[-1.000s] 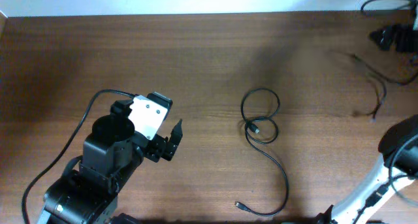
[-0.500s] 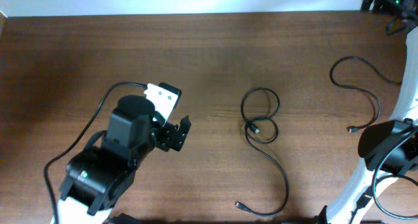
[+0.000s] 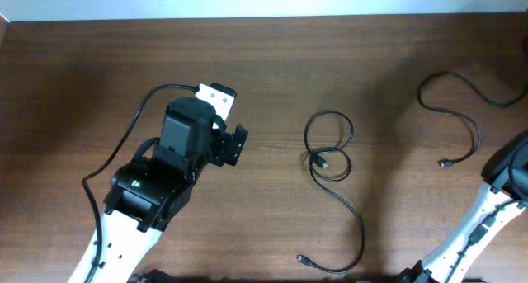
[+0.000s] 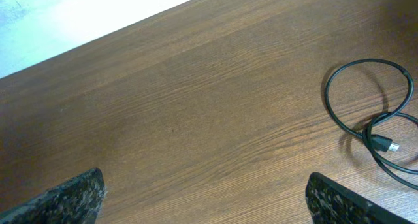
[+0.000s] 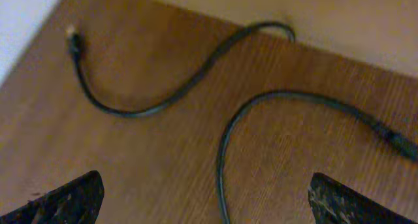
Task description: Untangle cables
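Two cables lie apart on the brown worktop [image 3: 82,68]. The middle cable [image 3: 360,225] has its long axis running from the far side toward the near side in the overhead view. A round loop sits at its far end and a smaller loop just below it. From there a single tail curves down to a small plug at the near edge, and that plug points left. A second plug rests inside the smaller loop, tip aimed down and to the right. The right cable [image 3: 477,130] lies well away near the right edge, in an open arc with its plug end hanging down and pointing left.

The left pincer [image 3: 235,144] hovers left of the middle cable, not touching it. Its own camera shows the two fingertips [image 4: 72,198] far apart at the lower corners, so it is spread wide and holds nothing, with the cable's loops and inner plug to the right.

Only the right wrist view shows the right pincer [image 5: 206,204]. It is spread wide and empty, over blurred stretches of the right cable by the worktop's edge.
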You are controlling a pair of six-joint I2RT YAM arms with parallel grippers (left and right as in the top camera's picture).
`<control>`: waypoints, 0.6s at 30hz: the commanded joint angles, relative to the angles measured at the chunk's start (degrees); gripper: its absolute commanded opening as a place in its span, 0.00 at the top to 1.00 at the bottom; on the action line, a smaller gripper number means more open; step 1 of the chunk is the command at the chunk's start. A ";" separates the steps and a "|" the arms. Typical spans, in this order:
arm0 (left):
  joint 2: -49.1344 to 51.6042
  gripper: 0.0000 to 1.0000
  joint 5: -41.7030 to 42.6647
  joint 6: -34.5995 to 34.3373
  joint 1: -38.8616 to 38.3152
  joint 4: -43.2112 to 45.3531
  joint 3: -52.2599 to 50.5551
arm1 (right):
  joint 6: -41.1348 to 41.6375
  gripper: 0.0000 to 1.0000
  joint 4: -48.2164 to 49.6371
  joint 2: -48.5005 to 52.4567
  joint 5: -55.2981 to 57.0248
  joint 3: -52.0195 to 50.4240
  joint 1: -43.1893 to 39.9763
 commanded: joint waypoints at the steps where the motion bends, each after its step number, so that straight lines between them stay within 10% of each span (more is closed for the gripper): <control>1: -0.52 0.01 -3.21 -0.57 0.20 0.39 0.07 | -2.12 0.02 4.83 3.58 -1.29 0.33 0.26; 7: -0.33 0.01 -3.19 -0.57 0.20 2.21 0.04 | -23.91 0.02 23.19 6.86 -2.93 -0.04 0.48; 18: 4.09 0.01 -4.68 -0.57 0.20 6.43 0.04 | -31.98 0.02 28.26 15.76 -4.81 1.36 0.98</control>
